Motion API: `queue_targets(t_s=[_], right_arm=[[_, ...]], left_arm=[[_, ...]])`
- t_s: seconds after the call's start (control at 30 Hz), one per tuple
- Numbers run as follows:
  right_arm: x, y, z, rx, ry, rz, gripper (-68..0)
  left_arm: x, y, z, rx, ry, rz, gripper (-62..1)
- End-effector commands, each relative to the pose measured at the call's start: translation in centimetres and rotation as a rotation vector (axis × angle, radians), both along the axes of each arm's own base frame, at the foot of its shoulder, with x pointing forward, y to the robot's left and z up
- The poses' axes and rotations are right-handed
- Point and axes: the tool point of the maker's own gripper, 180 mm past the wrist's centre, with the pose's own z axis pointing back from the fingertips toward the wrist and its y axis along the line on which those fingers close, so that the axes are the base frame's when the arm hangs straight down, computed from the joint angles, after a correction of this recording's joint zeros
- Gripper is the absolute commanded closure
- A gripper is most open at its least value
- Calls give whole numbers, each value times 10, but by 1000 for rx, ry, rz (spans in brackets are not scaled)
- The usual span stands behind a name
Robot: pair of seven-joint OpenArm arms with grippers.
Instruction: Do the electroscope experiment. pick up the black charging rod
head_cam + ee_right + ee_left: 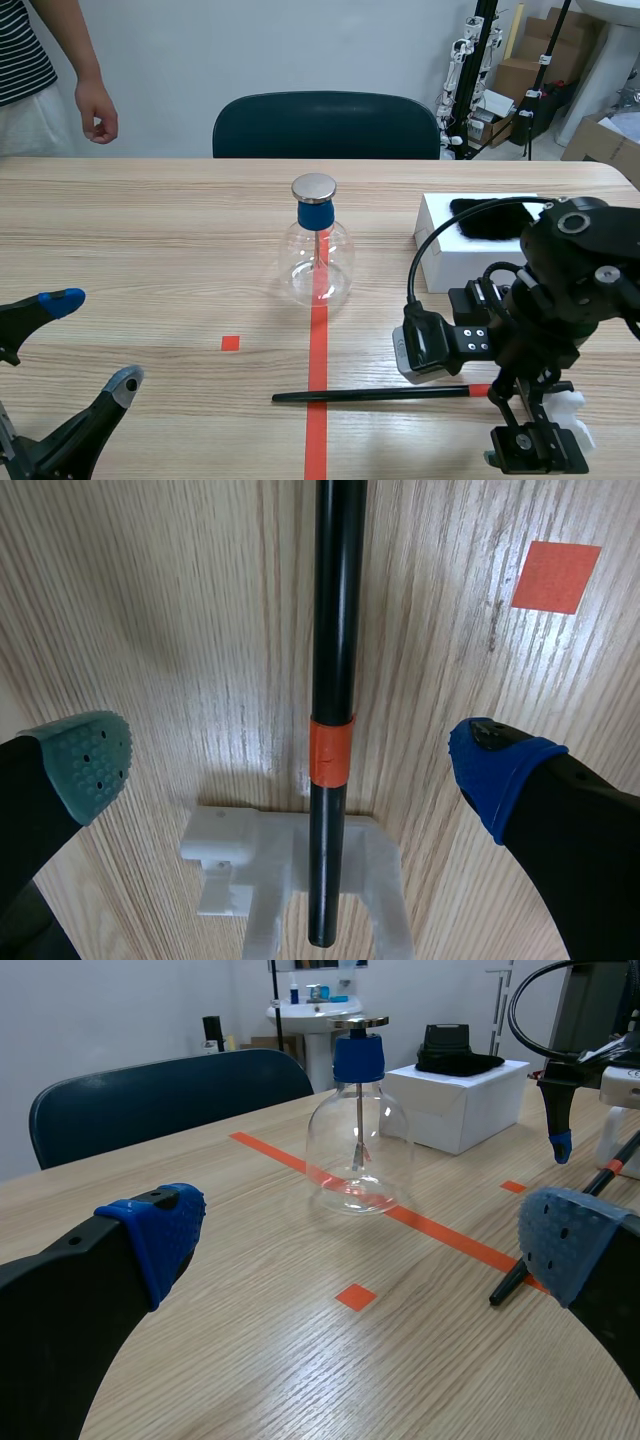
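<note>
Hovering right fingers (pixel 80 760), spread wide, astride the black charging rod (pixel 335 630) (resting one end in a white holder (pixel 225 845)). Lying across the tape line (pixel 317 340) on a pale wooden desk (pixel 150 230). Holding left fingers (pixel 160 1230) apart, facing a dark chair (pixel 325 125).

Surface inspected: one light wooden table (pixel 150 230), grain running across in front of me. An orange-red tape line (pixel 317 350) runs away from me down the middle, and a small tape square (pixel 231 343) sits to its left.

Items resting directly on it:
- Glass electroscope flask (pixel 320 262), upright on the tape line, with a blue collar and a metal disc on top.
- White box (pixel 445 265), to the right of the flask and apart from it.
- Black rod (pixel 380 394), lying across the tape line nearer to me. I note its orange-banded end is propped on a white holder (pixel 225 850), which stands on the wood.
</note>
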Motion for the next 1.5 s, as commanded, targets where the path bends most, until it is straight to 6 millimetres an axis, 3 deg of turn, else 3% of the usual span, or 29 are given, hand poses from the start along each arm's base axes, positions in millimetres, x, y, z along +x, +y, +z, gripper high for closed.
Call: queue_targets(t_s=[0.0, 0.27, 0.43, 0.8, 1.0, 1.27, 1.47], right_arm=[[10, -5, 7, -1, -20, -6, -679], [10, -6, 7, -8, -21, -6, -679], [10, -6, 6, -9, -21, -6, -501], [10, -7, 6, -17, -22, -6, -491], [11, -7, 6, -18, -24, -4, -324], [11, -7, 6, -19, -24, -4, -202], [11, -8, 6, -22, -27, -2, -161]], left_arm=[[2, 1, 5, -18, -18, 7, -623], [2, 1, 5, -19, -18, 8, -623], [2, 1, 5, -19, -18, 8, -623], [2, 1, 7, -23, -23, 9, -623], [2, 1, 7, -23, -23, 9, -623], [2, 1, 7, -25, -25, 9, -623], [2, 1, 7, -25, -25, 9, -623]])
